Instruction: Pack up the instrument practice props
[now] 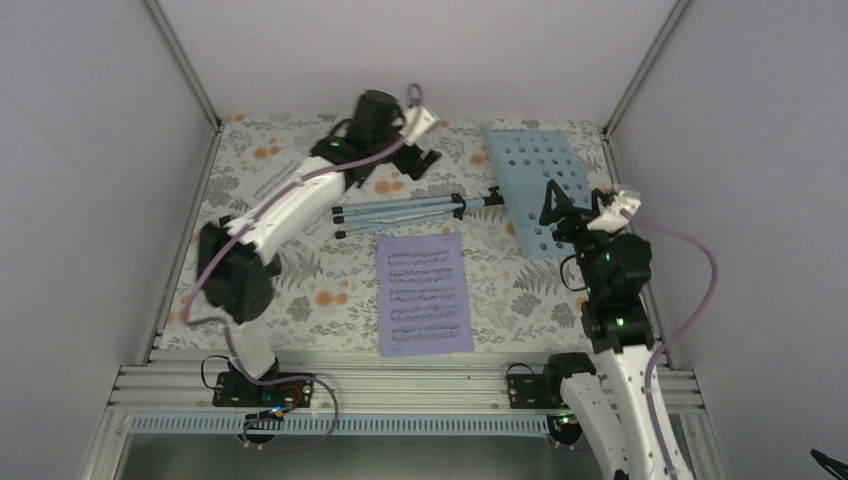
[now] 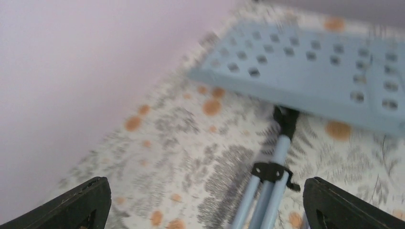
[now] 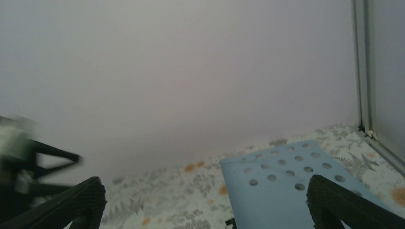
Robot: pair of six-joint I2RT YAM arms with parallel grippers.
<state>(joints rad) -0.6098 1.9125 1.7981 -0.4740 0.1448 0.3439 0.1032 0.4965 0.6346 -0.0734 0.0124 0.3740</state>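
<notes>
**Overhead view.** The light blue music stand [image 1: 440,208] is seen lying flat on the floral table [image 1: 310,300]. Its legs [image 1: 390,214] are folded into a bundle pointing left, and its hole-dotted tray [image 1: 530,175] lies at the far right. The lavender sheet of music [image 1: 425,293] is laid just on the near side of the legs, apart from them. The left gripper [image 1: 395,170] is held over the far side of the legs. The right gripper [image 1: 577,208] is held over the tray's near right part. One stand, one tray, three leg tubes, one sheet and two grippers are counted. One white printed card [image 1: 268,182] is partly hidden under the left arm. No black wedge-shaped box can be made out with certainty.

**Left wrist view.** The picture is blurred. The left gripper [image 2: 205,205] is shown with its jaws spread wide and nothing between them. The legs [image 2: 267,200] run up between them to a black collar [image 2: 272,171], with the tray [image 2: 310,67] beyond.

**Right wrist view.** The right gripper [image 3: 205,205] is likewise spread wide and empty. The tray [image 3: 286,191] lies below, towards the right finger.

The step in hand is judged to be the taking up of the stand. It would best be done with the left jaws lowered astride all three tubes near the collar. They should be closed squarely, so that no tube is left outside. The tray should be steadied at its edge by the right gripper, so that it cannot swing. The sheet should be left undisturbed.
</notes>
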